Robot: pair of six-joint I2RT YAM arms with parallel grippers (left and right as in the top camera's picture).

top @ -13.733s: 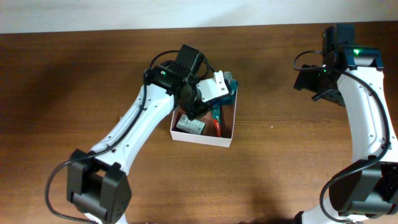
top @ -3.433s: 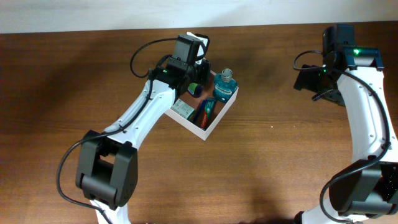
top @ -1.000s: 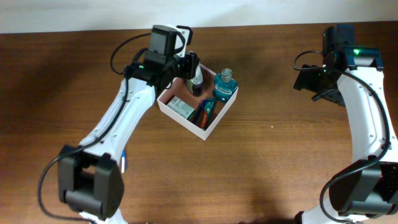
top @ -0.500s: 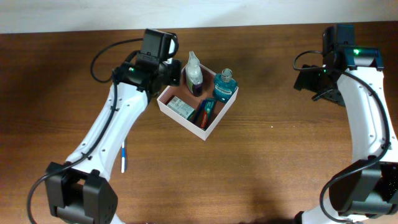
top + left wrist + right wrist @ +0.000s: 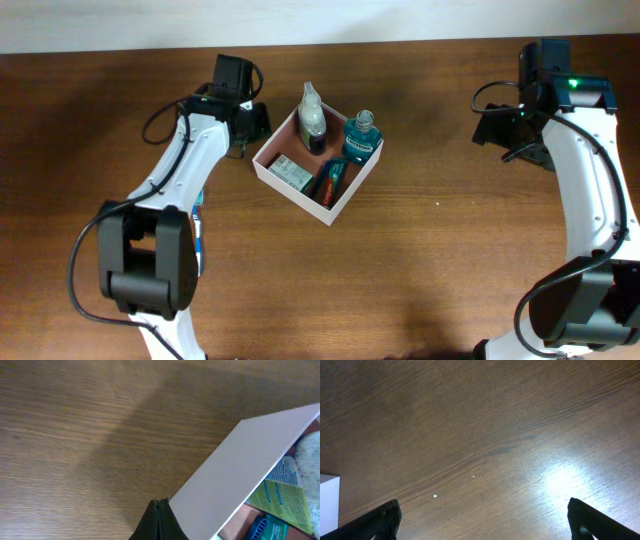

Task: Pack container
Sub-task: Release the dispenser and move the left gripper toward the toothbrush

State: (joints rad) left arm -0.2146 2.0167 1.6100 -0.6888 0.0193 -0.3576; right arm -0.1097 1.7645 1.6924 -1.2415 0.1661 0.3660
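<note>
Wooden table [image 5: 420, 280]: white bottle [image 5: 312, 118] now standing in container [image 5: 290, 192]; left gripper [image 5: 255, 118] pulled clear beside it, jaws closed on nothing, about to push container straight; right gripper [image 5: 482, 520] wide, idle.

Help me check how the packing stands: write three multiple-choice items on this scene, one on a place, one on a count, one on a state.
1. Where is the blue bottle?
A. on the table, far from the container
B. in the container, at its right corner
C. outside the container, lying on its side

2. How many bottles stand upright in the container?
A. one
B. two
C. four

3. How is the left pincer?
A. shut on a bottle's neck
B. wide open over the container
C. shut on nothing, beside the container

Answers:
1 B: it stands just inside the walls at that corner.
2 B: the pale bottle and the blue one.
3 C: its fingers meet with nothing between them, and the container's outer wall runs alongside.
</note>
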